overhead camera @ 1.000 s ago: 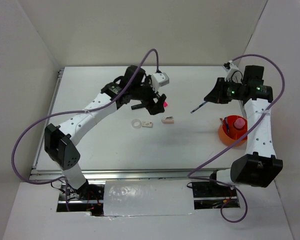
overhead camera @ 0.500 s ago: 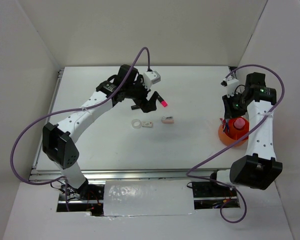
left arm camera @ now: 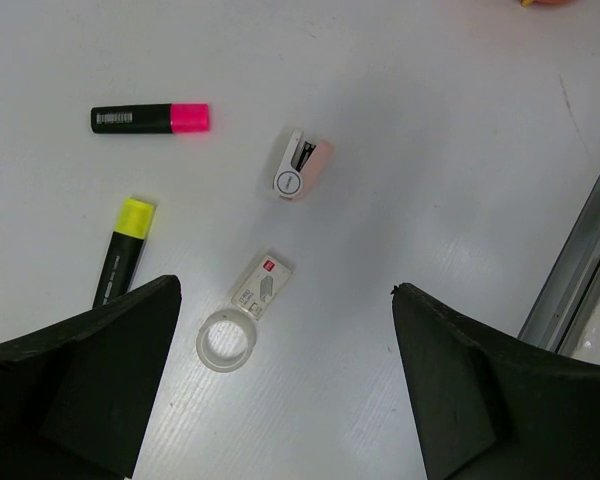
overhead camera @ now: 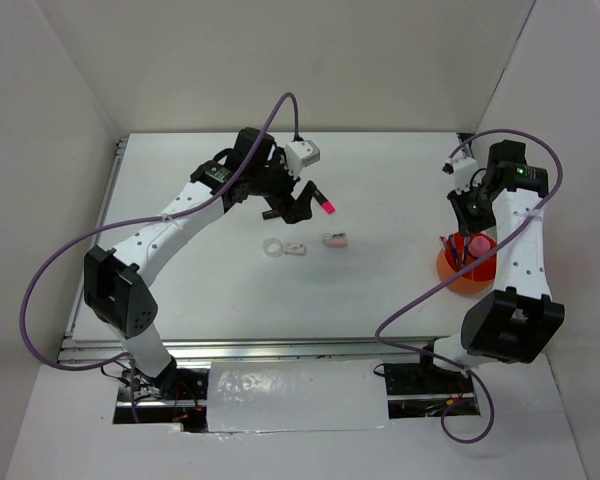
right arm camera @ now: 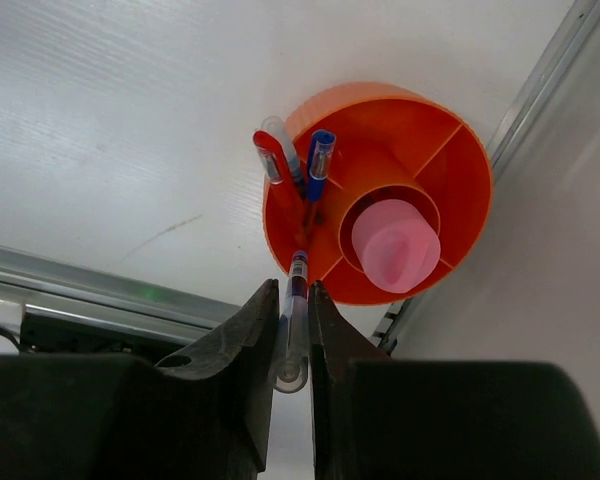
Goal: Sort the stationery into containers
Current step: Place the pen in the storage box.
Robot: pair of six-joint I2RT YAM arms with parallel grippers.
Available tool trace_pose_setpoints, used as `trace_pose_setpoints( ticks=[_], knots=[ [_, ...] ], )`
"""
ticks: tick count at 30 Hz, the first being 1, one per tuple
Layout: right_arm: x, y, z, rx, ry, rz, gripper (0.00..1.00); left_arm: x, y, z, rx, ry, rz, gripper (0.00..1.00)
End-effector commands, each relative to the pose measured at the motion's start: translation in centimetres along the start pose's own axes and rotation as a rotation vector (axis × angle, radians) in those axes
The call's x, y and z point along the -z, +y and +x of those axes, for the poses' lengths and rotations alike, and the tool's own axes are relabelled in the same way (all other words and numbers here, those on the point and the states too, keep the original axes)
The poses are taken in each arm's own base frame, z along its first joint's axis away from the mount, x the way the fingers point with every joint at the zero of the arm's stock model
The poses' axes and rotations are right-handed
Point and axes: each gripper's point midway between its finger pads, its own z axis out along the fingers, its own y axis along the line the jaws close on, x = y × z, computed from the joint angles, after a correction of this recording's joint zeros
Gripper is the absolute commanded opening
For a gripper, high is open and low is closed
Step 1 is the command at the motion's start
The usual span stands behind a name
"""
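Observation:
The orange cup (right arm camera: 477, 165) has divided compartments. A pink tube (right arm camera: 395, 245) stands in its centre, and a red pen (right arm camera: 269, 157) and a blue pen (right arm camera: 320, 154) stand in a side compartment. My right gripper (right arm camera: 293, 292) is shut on a thin clear pen (right arm camera: 296, 312) whose tip points down at the cup's rim. In the top view the right gripper (overhead camera: 469, 222) hangs over the cup (overhead camera: 450, 272). My left gripper (left arm camera: 285, 288) is open above a pink-capped highlighter (left arm camera: 150, 118), a yellow-capped highlighter (left arm camera: 123, 258), a tape ring (left arm camera: 226, 340), a small white box (left arm camera: 261, 284) and a whitish-pink stapler (left arm camera: 300, 165).
The cup stands near the table's right edge, by the metal rail (right arm camera: 70, 285). White walls (overhead camera: 70, 90) enclose the table on three sides. The tape ring (overhead camera: 273, 247), box (overhead camera: 296, 249) and stapler (overhead camera: 336, 239) lie mid-table, just in front of the left gripper (overhead camera: 302, 203).
My right gripper has swung from the back of the table to above the orange cup, carrying the pen. The left arm shifted slightly to the left, then held still.

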Motion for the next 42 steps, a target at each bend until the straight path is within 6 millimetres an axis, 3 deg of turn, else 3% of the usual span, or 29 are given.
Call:
trace_pose_setpoints(
  ticks=[1, 18, 20, 23, 24, 27, 30, 34, 40, 41, 42],
  knots=[
    [0.2, -1.1, -1.1, 0.031, -0.021, 0.049, 0.01, 0.9, -0.2, -2.4, -0.042, -0.062, 0.006, 0.99],
    [-3.4, -0.6, -1.0, -0.009, -0.004, -0.018, 0.06, 0.6, 0.3, -1.5, -0.045, -0.047, -0.007, 0.99],
    [-3.8, -0.6, -0.8, -0.011, 0.001, -0.016, 0.19, 0.6, 0.3, -1.5, -0.049, -0.045, -0.009, 0.99],
    [-4.0, -0.7, -0.7, -0.009, 0.003, -0.010, 0.28, 0.7, 0.4, -1.6, -0.048, -0.046, -0.012, 0.99],
    [-4.0, -0.8, -0.7, -0.007, 0.002, -0.006, 0.38, 0.6, 0.5, -1.6, -0.048, -0.046, -0.015, 0.99],
    [-4.0, -0.9, -0.6, -0.009, 0.010, 0.002, 0.53, 0.4, 0.7, -1.5, -0.046, -0.039, -0.019, 0.99],
    [-3.4, -0.8, -1.0, -0.012, -0.009, 0.009, 0.59, 0.4, 1.3, -1.5, -0.038, -0.038, -0.043, 0.99],
    [-1.2, 0.1, -3.1, -0.017, -0.091, -0.008, 0.59, 0.2, 2.8, -1.2, -0.003, -0.024, -0.094, 0.99],
    [3.0, 2.6, -7.2, -0.073, -0.297, -0.105, 0.57, -1.6, 8.3, 2.2, 0.029, 0.079, -0.171, 0.98],
    [3.2, 3.2, -7.7, -0.080, -0.326, -0.131, 0.57, -2.6, 9.6, 4.0, 0.050, 0.134, -0.173, 0.94],
    [3.6, 3.6, -7.9, -0.101, -0.344, -0.144, 0.57, -2.7, 10.5, 3.5, 0.004, 0.138, -0.172, 0.92]
  ],
)
